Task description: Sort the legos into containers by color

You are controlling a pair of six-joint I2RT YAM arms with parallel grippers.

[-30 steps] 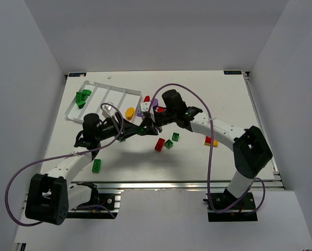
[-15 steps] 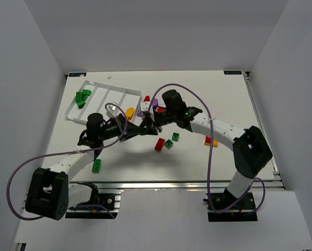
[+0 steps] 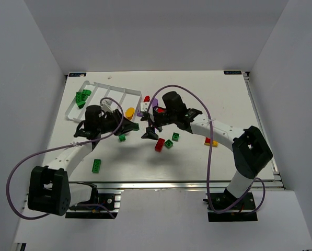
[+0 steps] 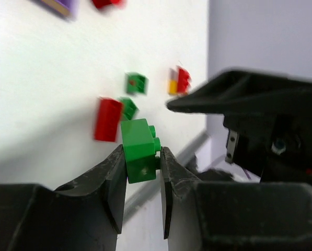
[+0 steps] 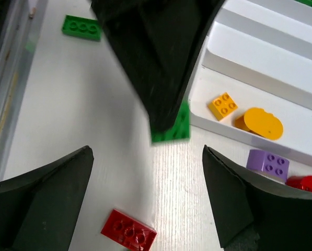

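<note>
Left fingers (image 4: 113,180) pinched close; right fingers (image 5: 43,191) spread wide.

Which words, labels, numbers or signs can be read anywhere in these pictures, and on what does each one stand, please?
No text can be read in any view.
far-left corner tag on the table: too small to read.
far-right corner tag: too small to read.
Studs of the orange brick and the purple brick: no lettering legible.
</note>
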